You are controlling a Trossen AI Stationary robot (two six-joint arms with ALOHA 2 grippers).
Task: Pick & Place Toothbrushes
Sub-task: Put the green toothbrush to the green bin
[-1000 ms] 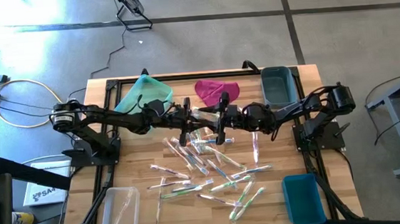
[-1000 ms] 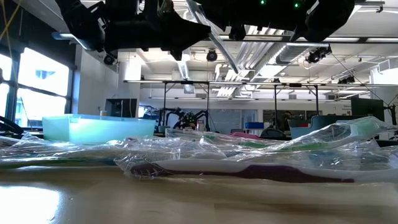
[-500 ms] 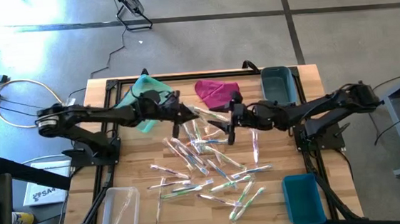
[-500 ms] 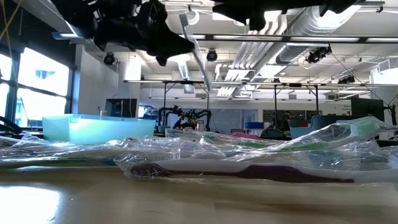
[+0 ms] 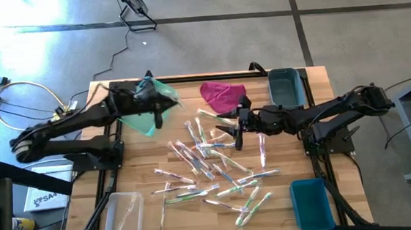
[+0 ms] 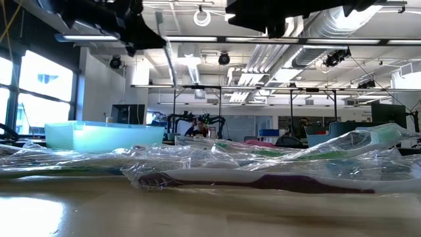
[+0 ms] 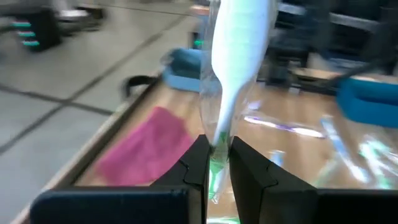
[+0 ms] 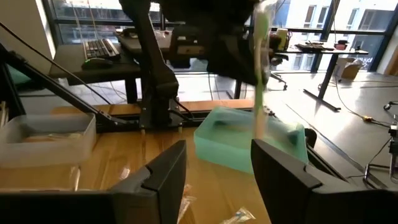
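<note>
High view: left gripper [image 5: 156, 108] jaws clamp a toothbrush [image 7: 235, 74] above the table's far edge; right gripper [image 5: 238, 132] jaws apart.

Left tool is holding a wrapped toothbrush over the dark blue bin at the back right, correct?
Not quite. The left tool does hold a wrapped toothbrush, but the high view shows it over the light green bin at the back left, not the dark blue bin.

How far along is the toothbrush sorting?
Early. Done: the clear bin holds what looks like one toothbrush. In hand: the left gripper carries a wrapped toothbrush over the light green bin. Left: the loose toothbrushes across the table; the right gripper hangs open, empty.
</note>
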